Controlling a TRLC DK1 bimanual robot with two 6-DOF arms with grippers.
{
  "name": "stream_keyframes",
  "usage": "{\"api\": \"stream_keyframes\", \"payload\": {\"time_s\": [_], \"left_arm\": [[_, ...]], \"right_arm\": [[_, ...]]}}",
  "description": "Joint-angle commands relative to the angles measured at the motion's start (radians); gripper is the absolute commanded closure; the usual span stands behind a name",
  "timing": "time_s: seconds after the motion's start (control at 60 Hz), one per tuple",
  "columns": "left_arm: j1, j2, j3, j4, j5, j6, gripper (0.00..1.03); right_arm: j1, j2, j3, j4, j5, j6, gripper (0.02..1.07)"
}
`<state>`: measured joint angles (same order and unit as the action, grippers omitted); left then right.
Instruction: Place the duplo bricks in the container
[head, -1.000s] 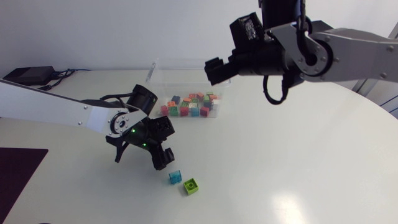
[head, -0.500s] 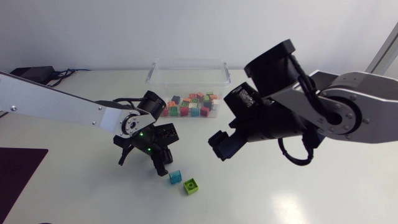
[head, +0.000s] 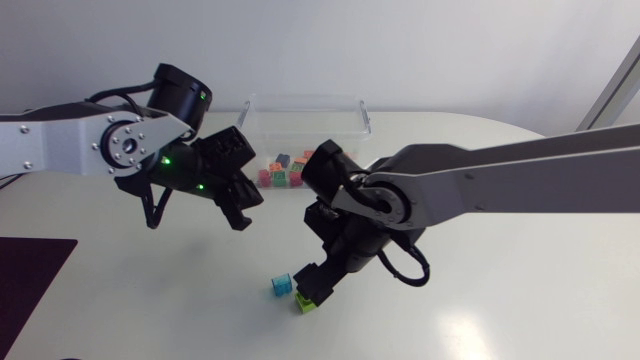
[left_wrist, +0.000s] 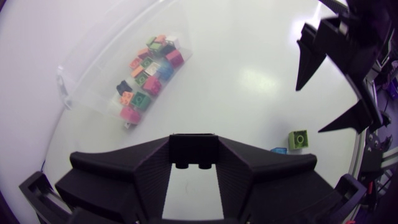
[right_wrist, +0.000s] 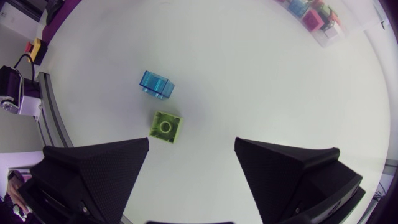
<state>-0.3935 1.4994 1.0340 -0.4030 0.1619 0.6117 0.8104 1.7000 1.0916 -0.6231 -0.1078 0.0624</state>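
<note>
The right end effector (head: 318, 284) hangs open and empty well in front of the container (head: 300, 104). The green brick (right_wrist: 166, 126) lies on the worktop (head: 500, 250) just ahead of one finger. The blue brick (right_wrist: 156, 84) sits just beside the green one, both well apart from the container. The left end effector (head: 245, 206) is also open and empty, raised near the container's front left corner. Mixed bricks (head: 290, 175) are heaped inside the container.
</note>
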Motion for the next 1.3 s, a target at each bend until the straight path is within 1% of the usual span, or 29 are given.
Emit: {"api": "stream_keyframes", "payload": {"time_s": [0.0,0.1,0.167,0.317,0.45,0.5,0.55,0.6,0.65,0.7,0.767,0.817,0.867,0.933,0.983,1.033,1.05,1.117,1.283], "left_arm": [[0.022,-0.042,0.054,-0.01,0.024,-0.052,0.71],[0.05,-0.056,0.092,-0.003,0.045,-0.09,0.71],[0.062,-0.056,0.11,0.006,0.045,-0.11,0.71],[0.085,-0.054,0.155,0.032,0.054,-0.155,0.71],[0.12,-0.044,0.201,0.058,0.067,-0.196,0.71],[0.128,-0.031,0.218,0.07,0.067,-0.205,0.71],[0.134,-0.013,0.241,0.082,0.067,-0.221,0.71],[0.139,0.007,0.267,0.085,0.067,-0.23,0.71],[0.15,0.035,0.299,0.092,0.067,-0.248,0.7],[0.15,0.067,0.331,0.109,0.067,-0.26,0.7],[0.153,0.093,0.354,0.124,0.067,-0.276,0.7],[0.148,0.116,0.363,0.15,0.067,-0.285,0.7],[0.147,0.139,0.379,0.159,0.067,-0.299,0.7],[0.142,0.165,0.386,0.19,0.067,-0.311,0.7],[0.14,0.182,0.391,0.211,0.067,-0.328,0.7],[0.133,0.202,0.402,0.22,0.067,-0.331,0.7],[0.131,0.209,0.406,0.225,0.067,-0.331,0.7],[0.128,0.234,0.42,0.245,0.065,-0.337,0.7],[0.107,0.308,0.485,0.257,0.051,-0.359,0.69]], "right_arm": [[0.024,0.064,0.06,-0.041,0.0,0.039,0.1],[0.033,0.13,0.12,-0.082,0.005,0.056,0.1],[0.041,0.159,0.146,-0.102,0.005,0.06,0.11],[0.069,0.219,0.185,-0.116,0.007,0.073,0.13],[0.081,0.251,0.205,-0.133,0.008,0.076,0.14],[0.085,0.263,0.212,-0.141,0.008,0.077,0.18],[0.088,0.268,0.215,-0.142,0.008,0.082,0.19],[0.09,0.276,0.217,-0.142,0.008,0.082,0.22],[0.09,0.28,0.221,-0.142,0.008,0.083,0.22],[0.092,0.291,0.226,-0.141,0.008,0.085,0.31],[0.092,0.3,0.229,-0.141,0.008,0.085,0.37],[0.092,0.309,0.232,-0.138,0.008,0.085,0.45],[0.092,0.317,0.234,-0.136,0.01,0.088,0.5],[0.093,0.323,0.232,-0.133,0.01,0.088,0.6],[0.095,0.326,0.229,-0.132,0.019,0.088,0.69],[0.092,0.323,0.22,-0.125,0.023,0.088,0.83],[0.092,0.319,0.214,-0.116,0.023,0.086,0.86],[0.084,0.296,0.194,-0.102,0.03,0.082,0.88],[0.035,0.211,0.16,-0.102,0.026,0.071,0.89]]}}
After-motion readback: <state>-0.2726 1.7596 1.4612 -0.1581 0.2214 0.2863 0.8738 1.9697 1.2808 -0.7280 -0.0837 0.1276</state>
